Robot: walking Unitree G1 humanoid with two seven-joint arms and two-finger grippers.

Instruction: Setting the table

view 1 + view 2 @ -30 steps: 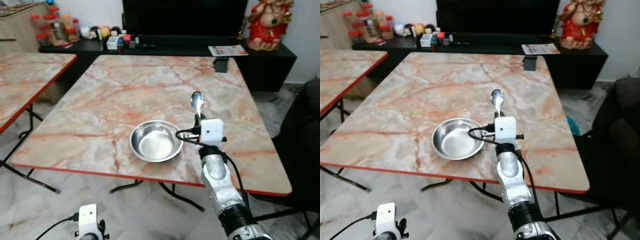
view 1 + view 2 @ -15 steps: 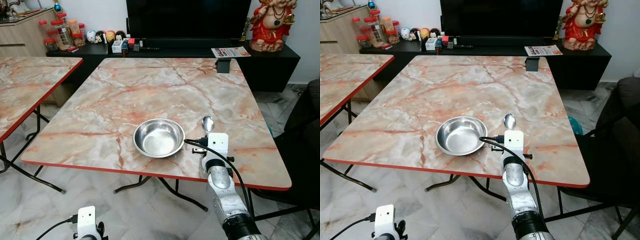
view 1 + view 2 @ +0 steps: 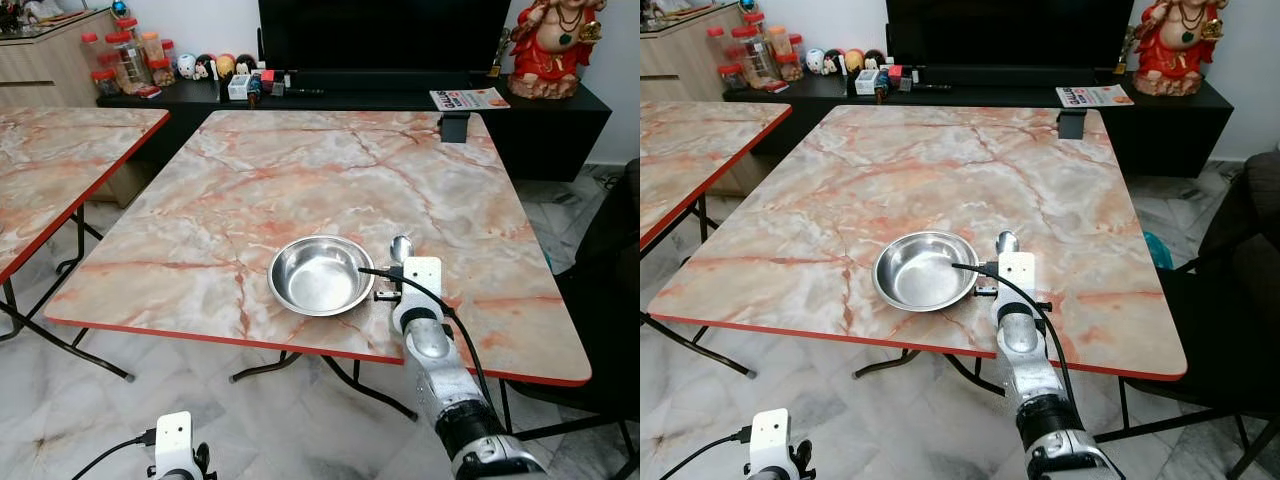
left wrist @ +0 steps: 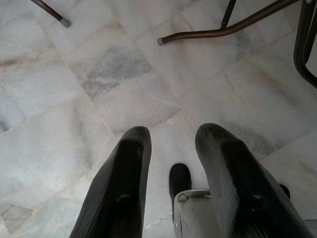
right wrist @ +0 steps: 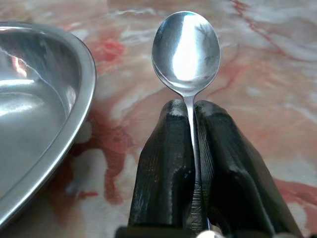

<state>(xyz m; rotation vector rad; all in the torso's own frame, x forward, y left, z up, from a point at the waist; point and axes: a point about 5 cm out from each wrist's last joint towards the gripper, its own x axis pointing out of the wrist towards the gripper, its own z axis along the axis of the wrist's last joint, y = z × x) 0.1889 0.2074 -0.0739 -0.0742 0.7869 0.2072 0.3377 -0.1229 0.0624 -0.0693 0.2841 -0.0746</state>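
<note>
Spoon (image 5: 186, 47): thin steel, light, stiff, slick, so prob. prone to twist. Right claw (image 5: 190, 119) clamped on handle just below its head, low over bench (image 3: 300, 180), beside steel bowl (image 3: 320, 275). Left claw (image 4: 173, 148) apart, idle well above floor.

Head stereo pair high above the marble table (image 3: 300, 180), looking down (near-identical framing); wrist cameras close along each claw.

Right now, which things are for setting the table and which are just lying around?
For the job:
spoon, held in the right gripper
bowl
table

Just lying around:
jars
magazine
red statue
little toys
side table
</note>
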